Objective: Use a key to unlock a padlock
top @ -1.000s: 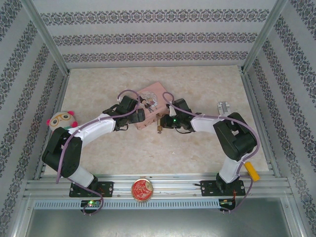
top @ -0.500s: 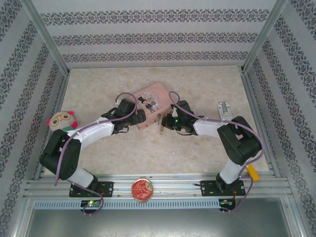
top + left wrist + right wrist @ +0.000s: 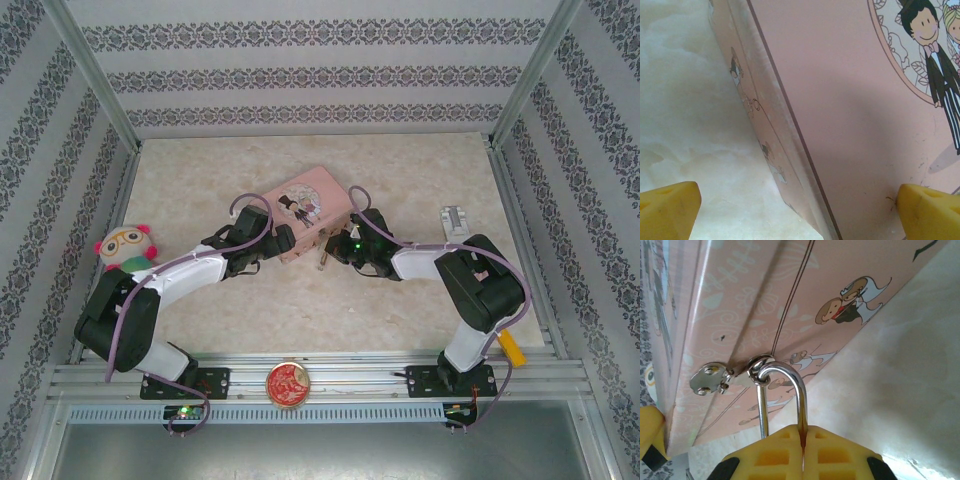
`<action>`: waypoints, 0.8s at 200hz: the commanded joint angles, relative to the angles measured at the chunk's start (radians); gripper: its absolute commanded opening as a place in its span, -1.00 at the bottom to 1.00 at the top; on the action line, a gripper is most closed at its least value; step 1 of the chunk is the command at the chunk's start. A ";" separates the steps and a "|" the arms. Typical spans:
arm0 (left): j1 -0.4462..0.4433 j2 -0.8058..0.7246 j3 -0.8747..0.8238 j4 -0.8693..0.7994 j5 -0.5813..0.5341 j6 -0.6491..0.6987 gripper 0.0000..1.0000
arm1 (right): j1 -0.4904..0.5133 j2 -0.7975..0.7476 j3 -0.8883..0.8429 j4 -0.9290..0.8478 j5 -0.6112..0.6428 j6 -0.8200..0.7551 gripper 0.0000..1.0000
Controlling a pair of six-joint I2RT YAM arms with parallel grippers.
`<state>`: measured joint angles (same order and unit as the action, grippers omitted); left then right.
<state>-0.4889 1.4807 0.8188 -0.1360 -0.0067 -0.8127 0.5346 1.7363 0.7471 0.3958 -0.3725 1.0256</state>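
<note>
The padlock (image 3: 801, 390) hangs by its silvery shackle from the hasp ring (image 3: 758, 371) on the side of the pink tin box (image 3: 740, 305). My right gripper (image 3: 802, 432) is shut on the padlock's silvery shackle, a thin strip of which shows between the yellow fingers. From above, the padlock (image 3: 322, 260) sits at the box's (image 3: 305, 215) near side, with the right gripper (image 3: 335, 250) right beside it. My left gripper (image 3: 800, 215) is open, straddling the box's left edge: one fingertip (image 3: 930, 212) over the lid (image 3: 850, 125), the other over the table. The key is out of view.
A plush toy with glasses (image 3: 125, 245) lies at the left edge. A round red-gold disc (image 3: 288, 384) rests on the front rail. A small silvery piece (image 3: 455, 220) lies at the right, and a yellow object (image 3: 510, 347) by the right arm's base.
The pink box has turned and shifted slightly toward the back right. Both grippers barely shifted, the right one still holding the padlock, the left one still open.
</note>
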 commanded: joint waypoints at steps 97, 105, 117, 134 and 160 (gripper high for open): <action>-0.002 0.006 -0.024 -0.025 0.037 0.006 0.99 | -0.008 0.052 -0.061 0.301 0.104 0.172 -1.00; -0.004 0.006 -0.023 -0.028 0.036 0.008 0.99 | -0.010 0.056 -0.064 0.320 0.108 0.185 -1.00; -0.004 0.006 -0.023 -0.027 0.036 0.010 0.99 | -0.010 0.064 -0.066 0.344 0.115 0.200 -1.00; -0.003 0.006 -0.024 -0.028 0.035 0.009 0.99 | -0.010 0.075 -0.064 0.382 0.123 0.223 -1.00; -0.004 0.001 -0.026 -0.024 0.036 0.009 0.99 | -0.008 0.096 -0.068 0.438 0.143 0.261 -1.00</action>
<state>-0.4896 1.4807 0.8139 -0.1253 0.0231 -0.8165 0.5346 1.8137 0.6876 0.6876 -0.3092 1.2301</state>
